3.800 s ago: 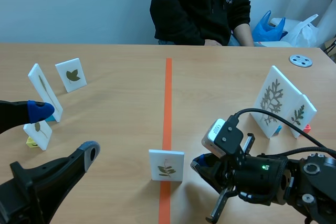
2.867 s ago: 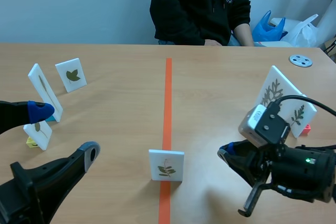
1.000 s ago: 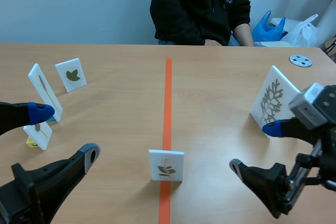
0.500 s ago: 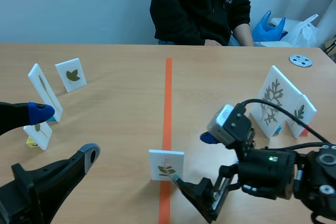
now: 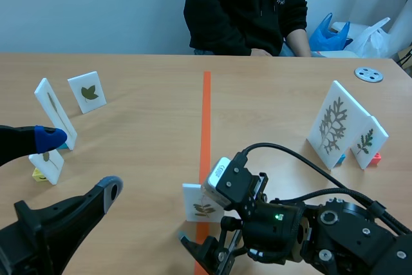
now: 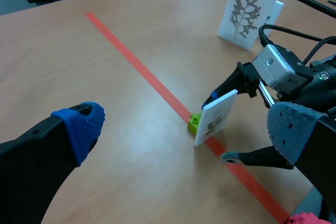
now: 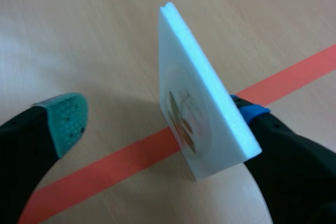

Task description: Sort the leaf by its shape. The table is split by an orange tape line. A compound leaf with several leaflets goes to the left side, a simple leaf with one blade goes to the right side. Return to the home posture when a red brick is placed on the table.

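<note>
One wide wooden table [image 5: 141,127] carries everything, and a straight orange tape line [image 5: 206,114] divides it from the near edge toward a person in a black jacket [image 5: 244,4] who sits at the far side.

You have the right arm reaching in low past the middle. Its right gripper [image 7: 157,116] is spread around the small white foam card with a sprig of several leaflets [image 5: 196,207]. The jaws are not closed: in the right wrist view the blue pad touches the back face of the card, while the teal pad stands apart from the printed face. The card is upright on the tape line, near the robot's edge, and it sits on a small green brick [image 6: 195,123].

Your left gripper [image 5: 78,162] hangs over the left side with its fingers wide apart and nothing between them.

On the right side you see a large white card with a fern-like leaf [image 5: 333,123] and, just beside it, a smaller white card with a thin sprig [image 5: 369,141]. On the left side stand a white card with a broad dark leaf [image 5: 87,92], a tall white card seen nearly edge-on [image 5: 55,113], and a little white card [image 5: 48,162] on a yellow brick [image 5: 38,174].

A small grey disc [image 5: 368,74] lies at the far right corner.
</note>
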Motion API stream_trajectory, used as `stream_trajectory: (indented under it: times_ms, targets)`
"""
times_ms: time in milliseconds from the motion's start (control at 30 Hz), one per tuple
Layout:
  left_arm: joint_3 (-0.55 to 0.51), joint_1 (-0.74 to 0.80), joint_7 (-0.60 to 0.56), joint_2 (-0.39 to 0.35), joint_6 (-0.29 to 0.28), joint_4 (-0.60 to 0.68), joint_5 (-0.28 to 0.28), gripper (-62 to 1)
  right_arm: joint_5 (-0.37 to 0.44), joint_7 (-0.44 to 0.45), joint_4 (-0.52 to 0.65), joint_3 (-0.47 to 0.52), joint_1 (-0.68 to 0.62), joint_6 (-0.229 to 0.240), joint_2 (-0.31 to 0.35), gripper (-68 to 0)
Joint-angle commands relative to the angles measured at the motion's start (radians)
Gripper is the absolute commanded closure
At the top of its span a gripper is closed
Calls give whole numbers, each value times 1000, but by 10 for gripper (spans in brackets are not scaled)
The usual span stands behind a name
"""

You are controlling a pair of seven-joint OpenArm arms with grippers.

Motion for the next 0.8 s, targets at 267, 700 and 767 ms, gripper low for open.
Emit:
stream_trajectory:
  times_ms: [267,700,767]
  targets:
    - [1,-5,-20,5,2,8,-5,-623,10,18,30,8,6,0,19,-150]
    - [1,-5,-20,5,2,8,-6,-623,26,8,177,102,-34,13,80,-13]
    - [1,-5,-20,5,2,8,-6,-623,51,-8,227,149,-61,23,95,-13]
